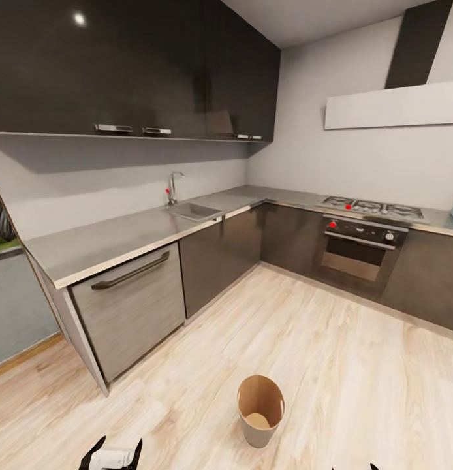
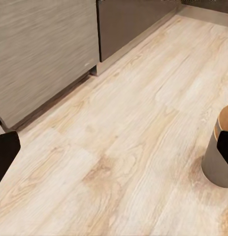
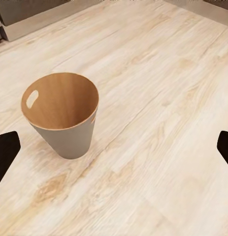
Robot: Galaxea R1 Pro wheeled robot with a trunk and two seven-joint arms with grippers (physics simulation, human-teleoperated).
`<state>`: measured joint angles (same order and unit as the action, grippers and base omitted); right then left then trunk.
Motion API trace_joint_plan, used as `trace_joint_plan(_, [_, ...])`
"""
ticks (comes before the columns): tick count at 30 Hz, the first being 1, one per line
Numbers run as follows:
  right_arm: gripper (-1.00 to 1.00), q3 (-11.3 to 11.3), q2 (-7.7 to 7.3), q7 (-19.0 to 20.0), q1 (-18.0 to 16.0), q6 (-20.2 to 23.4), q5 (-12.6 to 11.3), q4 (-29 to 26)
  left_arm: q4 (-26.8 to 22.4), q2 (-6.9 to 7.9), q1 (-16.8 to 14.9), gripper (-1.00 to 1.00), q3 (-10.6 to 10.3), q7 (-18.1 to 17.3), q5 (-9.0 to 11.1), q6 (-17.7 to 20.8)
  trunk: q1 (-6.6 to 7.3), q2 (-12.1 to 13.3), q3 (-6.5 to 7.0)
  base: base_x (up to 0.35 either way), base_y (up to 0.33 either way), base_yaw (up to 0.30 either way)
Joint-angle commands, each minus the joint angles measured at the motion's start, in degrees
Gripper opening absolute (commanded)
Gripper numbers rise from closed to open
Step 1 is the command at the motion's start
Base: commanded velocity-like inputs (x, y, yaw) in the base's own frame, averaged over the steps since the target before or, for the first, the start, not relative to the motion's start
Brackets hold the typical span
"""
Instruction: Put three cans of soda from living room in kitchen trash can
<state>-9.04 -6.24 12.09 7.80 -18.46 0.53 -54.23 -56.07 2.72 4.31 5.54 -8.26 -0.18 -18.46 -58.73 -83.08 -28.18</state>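
The robot stands in the kitchen, facing a corner of dark grey cabinets [image 1: 220, 251] under a long steel surface [image 1: 115, 241]. A sink [image 1: 192, 210] with a curved tap [image 1: 173, 186] sits in that surface toward the far left, and more dark cupboards [image 1: 135, 65] hang on the wall above it. On the right run there is a gas hob [image 1: 373, 208] with a black oven [image 1: 360, 251] built in below it, and a pale extractor hood [image 1: 393, 104] on the wall above. A brushed-metal dishwasher front [image 1: 132, 313] with a dark bar handle fills the near left end of the cabinets.

The trash can [image 1: 260, 410] stands upright on the light wood floor [image 1: 331, 365], near the robot and well apart from the cabinets. It is grey outside and wood-brown inside, with a slot handle cut near the rim. From the right wrist, nothing can be seen inside it.

The left hand [image 1: 112, 455] shows at the near edge, left of the trash can, with something pale between its dark fingers; what that is cannot be made out, and whether the hand is clenched on it cannot be told. From the right wrist, the right hand [image 3: 114, 150] is released, its dark fingertips [image 3: 5, 150] spread wide, with the trash can in front of them.
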Motion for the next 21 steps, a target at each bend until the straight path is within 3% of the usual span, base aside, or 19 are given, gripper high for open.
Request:
trace_joint_plan(1, [1.00,0.0,0.00,0.0,0.0,0.0,0.0,0.0,0.0,0.00,0.0,1.00,0.0,0.0,0.0,0.0,0.00,0.0,0.00,0.279,0.000,0.000])
trace_joint_plan(21, [1.00,0.1,0.08,0.0,0.0,0.0,0.1,0.3,0.0,0.00,0.0,1.00,0.0,0.0,0.0,0.0,0.00,0.0,0.00,0.246,0.000,0.000])
